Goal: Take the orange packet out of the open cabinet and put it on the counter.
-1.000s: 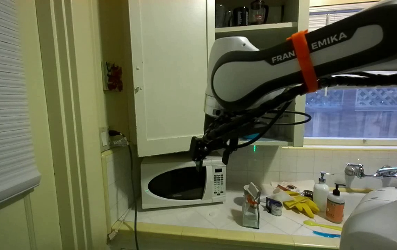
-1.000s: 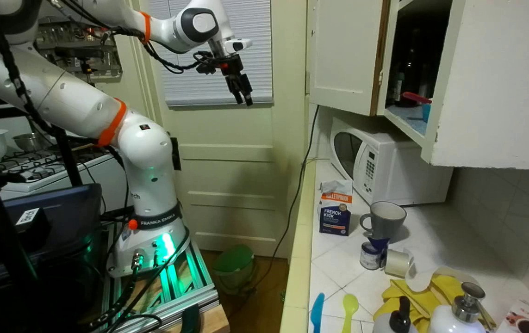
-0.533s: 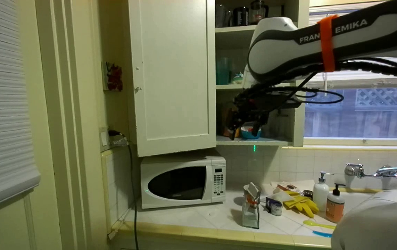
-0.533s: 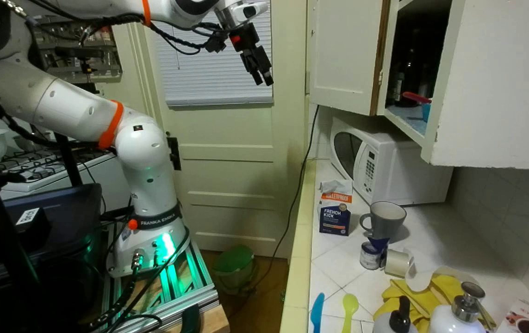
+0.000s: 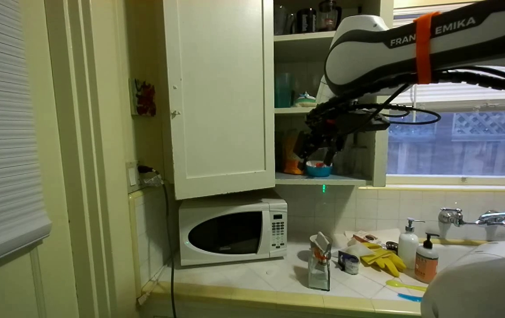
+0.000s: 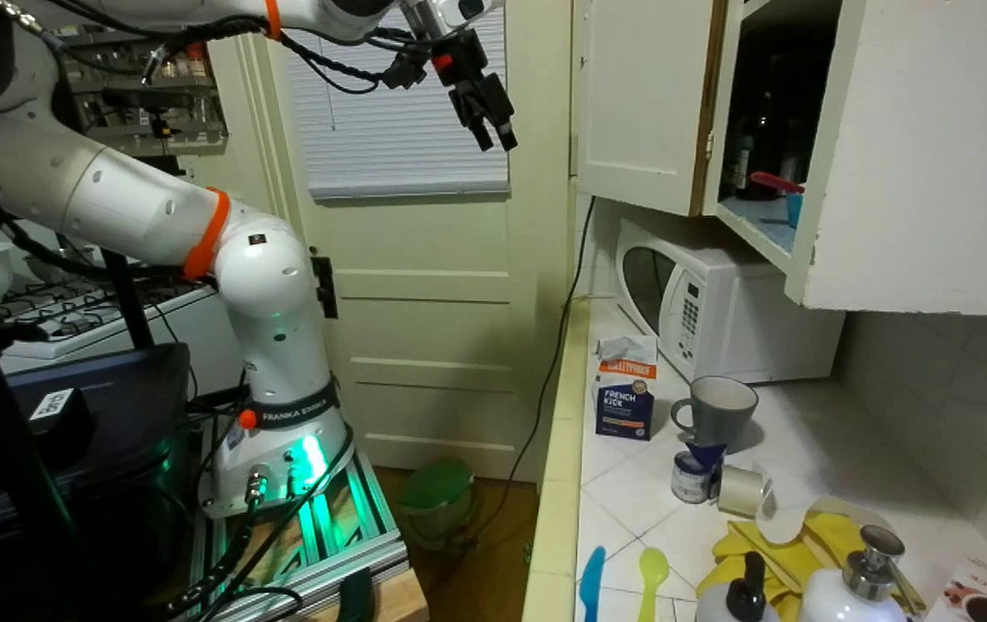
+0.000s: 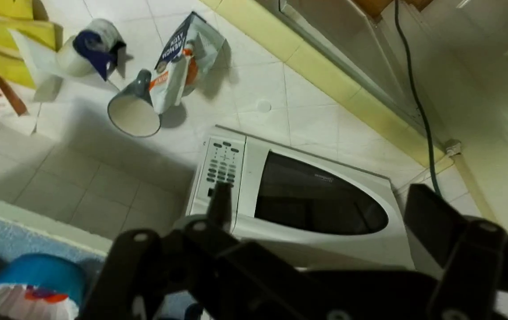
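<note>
The orange packet (image 5: pixel 292 157) stands upright on the lowest shelf of the open cabinet (image 5: pixel 221 97), left of a blue bowl. My gripper's finger partly covers the packet's right side. The packet is hidden in the wrist view. The cabinet also shows in an exterior view (image 6: pixel 925 173), its door swung open. My gripper (image 5: pixel 314 162) is open and empty, pointing downward in front of the lowest shelf. An exterior view shows the gripper (image 6: pixel 496 145) well out from the cabinet. In the wrist view the fingers (image 7: pixel 319 190) are wide apart. The counter (image 5: pixel 243 279) lies below.
A blue bowl (image 5: pixel 318 169) sits beside the packet. On the counter are a white microwave (image 5: pixel 234 232), a coffee bag (image 6: pixel 625 389), a grey mug (image 6: pixel 722 410), a small can (image 6: pixel 692 479), yellow gloves (image 6: pixel 787 553) and soap bottles (image 5: pixel 426 260). The cabinet door's edge is left of the shelf opening.
My gripper has risen and moved from in front of the microwave to in front of the lowest shelf, uncovering the packet and bowl. The last half second shows only a small shift.
</note>
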Robot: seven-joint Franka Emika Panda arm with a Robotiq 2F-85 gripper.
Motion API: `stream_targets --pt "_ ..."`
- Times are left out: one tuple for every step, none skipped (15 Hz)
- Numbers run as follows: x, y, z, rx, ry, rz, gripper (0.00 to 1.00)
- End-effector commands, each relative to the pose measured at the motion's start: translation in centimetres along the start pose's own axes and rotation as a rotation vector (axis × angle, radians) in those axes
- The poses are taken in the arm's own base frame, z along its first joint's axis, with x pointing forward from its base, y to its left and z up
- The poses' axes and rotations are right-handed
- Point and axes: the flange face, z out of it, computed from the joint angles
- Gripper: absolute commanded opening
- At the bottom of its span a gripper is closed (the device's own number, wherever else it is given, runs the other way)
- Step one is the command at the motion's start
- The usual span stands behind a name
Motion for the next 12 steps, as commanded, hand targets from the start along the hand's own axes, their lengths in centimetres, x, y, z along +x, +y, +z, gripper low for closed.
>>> stream_targets --pt "0.7 3.8 -1.4 -0.072 0.129 -0.136 1.0" --pt "1.2 4.8 -1.7 -0.101 0.175 -0.162 1.0" --pt "1.8 5.7 -1.8 -0.117 0.228 -0.184 1.0" --pt "2.7 6.3 -1.8 -0.13 0.278 -0.197 1.0" --pt "3.7 6.6 -1.8 -0.142 0.332 -0.203 1.0" --pt "4.9 6.8 -1.8 -0.165 0.384 -0.212 1.0" --pt "6.0 7.2 -1.7 -0.182 0.433 -0.206 1.0" --pt "6.8 7.7 -1.6 -0.199 0.472 -0.194 1.0" --pt "7.5 8.8 -1.1 -0.209 0.503 -0.145 1.0" --pt "8.0 10.0 -0.3 -0.206 0.509 -0.085 1.0" --pt "8.4 11.4 1.0 -0.201 0.465 -0.013 1.0" --pt "6.9 9.3 -0.6 -0.189 0.493 -0.102 1.0"
